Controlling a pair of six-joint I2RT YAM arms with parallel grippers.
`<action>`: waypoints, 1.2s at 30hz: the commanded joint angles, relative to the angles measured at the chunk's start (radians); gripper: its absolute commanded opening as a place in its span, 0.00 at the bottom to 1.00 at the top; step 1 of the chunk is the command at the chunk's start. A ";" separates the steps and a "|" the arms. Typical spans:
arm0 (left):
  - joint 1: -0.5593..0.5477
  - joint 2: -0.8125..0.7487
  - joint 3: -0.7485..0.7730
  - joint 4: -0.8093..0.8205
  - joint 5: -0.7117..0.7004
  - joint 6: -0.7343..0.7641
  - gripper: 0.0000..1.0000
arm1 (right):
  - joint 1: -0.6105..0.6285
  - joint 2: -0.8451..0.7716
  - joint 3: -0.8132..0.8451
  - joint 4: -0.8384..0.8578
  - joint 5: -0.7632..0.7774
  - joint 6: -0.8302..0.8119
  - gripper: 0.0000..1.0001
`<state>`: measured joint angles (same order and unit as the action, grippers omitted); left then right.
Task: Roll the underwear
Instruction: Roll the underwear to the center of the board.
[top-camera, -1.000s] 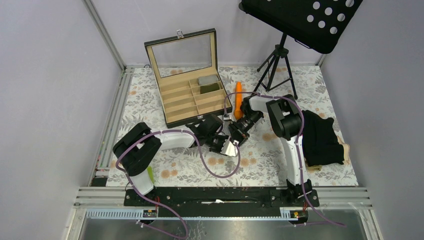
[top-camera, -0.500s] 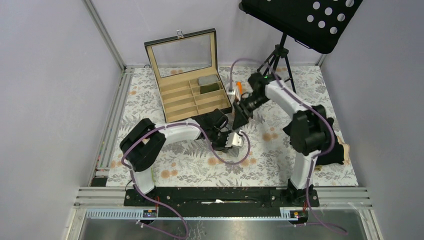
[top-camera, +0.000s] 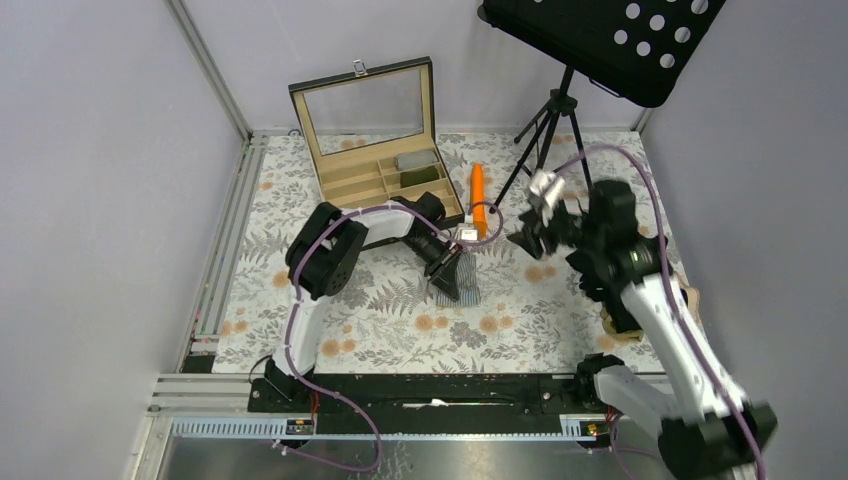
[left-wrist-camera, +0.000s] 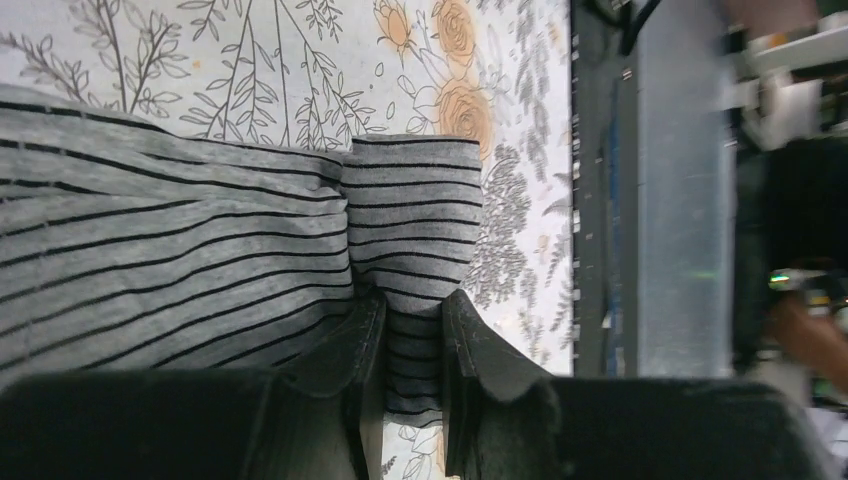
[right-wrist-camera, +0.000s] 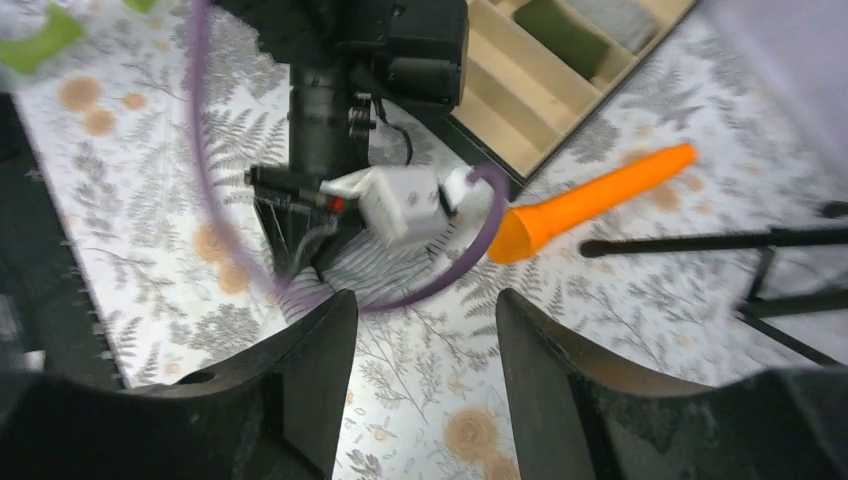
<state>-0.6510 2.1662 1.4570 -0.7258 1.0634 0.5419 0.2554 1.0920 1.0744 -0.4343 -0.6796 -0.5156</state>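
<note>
Saw striped grey underwear part-folded on floral worktop, just before box. My left hand clenched on its folded edge. Right hand released, empty, aloft. Judged rolling midway. Next move: turn fold over tightly without losing pinch.

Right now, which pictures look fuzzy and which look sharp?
Top view: mostly sharp, only the right gripper looks smeared. Left wrist view: the grey pinstriped cloth garment pinched by the left gripper is crisp, but the picture's right edge is blurry. Right wrist view: only parts are streaky, including the purple cable; the orange carrot-shaped stick is fairly clear.
</note>
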 joint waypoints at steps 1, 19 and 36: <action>0.019 0.131 0.063 -0.156 0.119 -0.016 0.00 | 0.006 -0.256 -0.264 0.184 0.129 -0.086 0.52; 0.059 0.217 0.055 -0.137 0.103 -0.047 0.07 | 0.439 -0.007 -0.475 0.256 0.191 -0.399 0.65; 0.059 0.226 0.077 -0.141 0.073 -0.059 0.10 | 0.492 0.269 -0.492 0.472 0.207 -0.563 0.70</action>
<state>-0.5884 2.3390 1.5364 -0.8745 1.2991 0.4473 0.7341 1.3163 0.5846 -0.0296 -0.4709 -1.0168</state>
